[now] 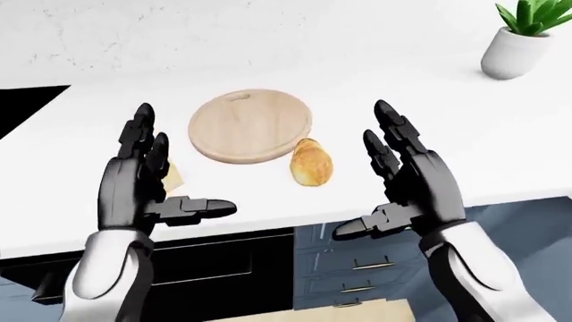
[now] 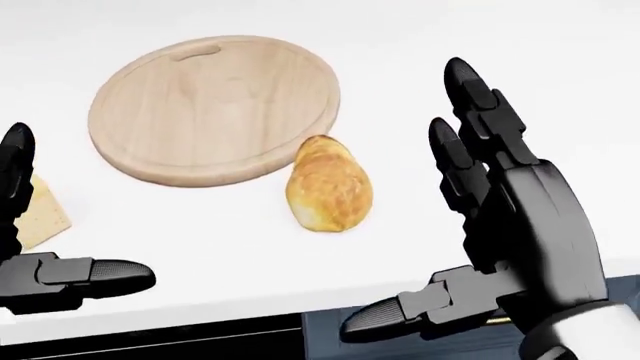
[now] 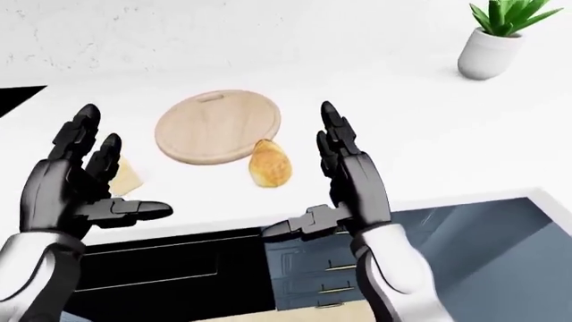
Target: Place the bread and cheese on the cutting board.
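A round wooden cutting board (image 2: 215,109) lies on the white counter (image 2: 480,45), with nothing on it. The golden bread loaf (image 2: 328,193) rests on the counter just off the board's lower right edge. The pale yellow cheese wedge (image 2: 38,212) sits to the board's lower left, partly hidden behind my left hand's fingers (image 2: 15,172). My left hand (image 1: 185,168) hovers open over the counter's near edge by the cheese. My right hand (image 1: 360,176) is open too, right of the bread, touching nothing.
A potted plant (image 1: 518,40) stands at the counter's top right. A black stove corner (image 1: 27,107) shows at the left edge. Below the counter are a black oven (image 1: 223,261) and blue drawers (image 1: 357,268). The counter turns toward me at the right (image 3: 536,191).
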Robot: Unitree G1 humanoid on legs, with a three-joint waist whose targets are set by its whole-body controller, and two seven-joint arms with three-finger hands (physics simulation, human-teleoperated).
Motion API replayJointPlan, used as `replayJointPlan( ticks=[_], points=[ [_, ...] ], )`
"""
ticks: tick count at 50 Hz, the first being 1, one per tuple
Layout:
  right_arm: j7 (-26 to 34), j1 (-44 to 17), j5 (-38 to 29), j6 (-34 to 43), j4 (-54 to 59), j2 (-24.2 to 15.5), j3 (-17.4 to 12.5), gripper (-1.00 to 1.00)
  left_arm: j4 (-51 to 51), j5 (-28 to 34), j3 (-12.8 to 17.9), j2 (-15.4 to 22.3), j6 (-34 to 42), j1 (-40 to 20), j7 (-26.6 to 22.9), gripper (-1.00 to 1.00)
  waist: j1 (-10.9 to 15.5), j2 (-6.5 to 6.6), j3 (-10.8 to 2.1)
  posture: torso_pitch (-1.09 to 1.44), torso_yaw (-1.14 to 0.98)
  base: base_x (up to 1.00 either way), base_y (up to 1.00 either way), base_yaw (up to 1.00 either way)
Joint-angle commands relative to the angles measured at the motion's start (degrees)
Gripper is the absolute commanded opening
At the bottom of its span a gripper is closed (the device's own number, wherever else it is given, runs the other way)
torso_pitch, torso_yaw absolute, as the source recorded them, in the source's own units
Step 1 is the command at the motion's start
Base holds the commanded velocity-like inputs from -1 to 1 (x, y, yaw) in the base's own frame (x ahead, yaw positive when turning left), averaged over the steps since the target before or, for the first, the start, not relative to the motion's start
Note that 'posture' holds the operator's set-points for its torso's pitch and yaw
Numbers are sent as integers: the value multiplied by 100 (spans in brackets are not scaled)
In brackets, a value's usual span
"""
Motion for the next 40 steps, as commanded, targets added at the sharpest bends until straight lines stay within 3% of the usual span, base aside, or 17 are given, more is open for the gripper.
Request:
replayJointPlan(
  ticks=[1,4,6,9,10,13,15,16,17,19,20,21,22,24,28,29,40],
  points=[
    [-2,-127,-79,-260,-234,-19,-96,100,-280,-22,-24,31,-292,-136,-12,100,-13,-10,-120,0,0,0,0,0],
    [16,-132,-97,-254,-252,-9,-115,100,-274,-9,-41,31,-313,-127,-13,100,32,-352,-90,0,0,0,0,0],
    [-6,-116,-203,-324,-221,-30,-93,100,-279,6,-43,33,-312,-129,-14,100,51,-196,-116,0,0,0,0,0],
    [35,-95,-252,-392,-187,-27,-97,100,-285,43,-67,31,-335,-108,-16,100,38,-112,-227,0,0,0,0,1],
    [50,-85,-262,-398,-189,-28,-94,100,-292,51,-75,26,-336,-102,-18,100,78,-103,-325,0,0,0,0,39],
    [65,-90,-294,-377,-215,-21,-84,100,-317,59,-67,25,-302,-119,-26,100,94,9,-239,0,0,0,0,74],
    [82,-86,-301,-343,-244,-5,-77,100,-307,62,-59,20,-311,-120,-35,100,69,172,-268,0,0,0,0,83],
    [82,-88,-304,-336,-250,-2,-74,100,-305,64,-59,20,-316,-117,-37,100,61,321,-317,0,0,0,0,83],
    [85,-90,-308,-325,-258,0,-70,100,-316,62,-55,20,-300,-125,-38,100,116,215,-267,0,0,0,0,83],
    [83,-102,-326,-308,-263,7,-61,100,-322,58,-46,19,-287,-128,-43,100,118,237,-301,0,0,0,0,83],
    [74,-104,-363,-340,-235,2,-30,100,-323,62,-48,19,-292,-123,-44,100,157,182,-330,0,0,0,0,80],
    [64,-94,-422,-393,-199,-5,13,100,-325,63,-47,18,-294,-120,-47,100,11,156,-332,0,0,0,42,0],
    [83,-126,-393,-303,-221,31,-10,100,-324,59,-37,16,-295,-120,-50,100,64,-81,-246,0,0,0,0,0],
    [86,-138,-393,-249,-269,35,-34,100,-330,64,-45,15,-299,-110,-50,100,95,-70,-177,0,0,0,0,0],
    [98,-139,-381,-221,-275,48,-55,100,-311,84,-81,4,-326,-95,-48,100,155,-331,-260,0,0,0,0,0],
    [103,-143,-373,-207,-282,49,-62,100,-299,90,-83,1,-333,-94,-49,100,120,-205,-225,0,0,0,0,0],
    [288,-434,-289,-102,-163,-157,-99,100,-304,117,-67,-8,-344,-89,-94,100,46,-78,-354,0,0,0,0,0]
  ],
)
